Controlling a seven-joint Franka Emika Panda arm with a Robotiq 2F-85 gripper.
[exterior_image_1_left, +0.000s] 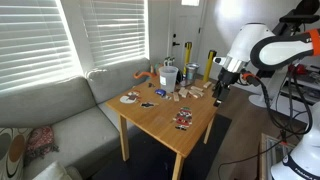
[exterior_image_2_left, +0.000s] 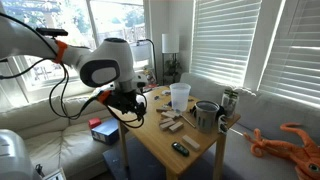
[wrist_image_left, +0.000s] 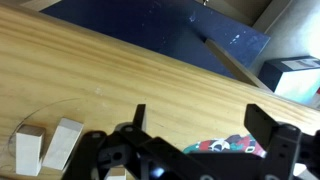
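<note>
**1. Tool state.** The gripper (wrist_image_left: 205, 142) hangs low over the square light-wood table (exterior_image_1_left: 160, 125), close to one of its edges. The black fingers (wrist_image_left: 140, 118) are spread to full width. They pinch nothing and touch nothing.

**2. Nearest things.** The pale rectangular wooden blocks (wrist_image_left: 45, 148) lie on the table top. In the wrist view two of them sit at 9 o'clock from the gripper, just beyond the finger on that side and apart from it. The two blocks are side by side and almost touching. Their long axes run roughly from 6 to 12 o'clock, leaning slightly toward 1 o'clock. That sets them across the line on which the jaws open, which runs from 9 to 3 o'clock. In an exterior view more blocks (exterior_image_2_left: 172, 122) show as a loose cluster at 4 o'clock from the gripper.

**3. Below the gap.** A flat multicoloured item (wrist_image_left: 228, 147) lies on the table under the space between the fingers. What it is cannot be told.

**4. Containers.** A clear plastic cup (exterior_image_2_left: 180, 95) and a grey metal pot (exterior_image_2_left: 207, 115) stand upright past the blocks, well apart from the gripper. Their contents cannot be made out.

**5. Surroundings.** A dark blue carpet (wrist_image_left: 150, 30) shows past the table edge at 12 o'clock in the wrist view.
</note>
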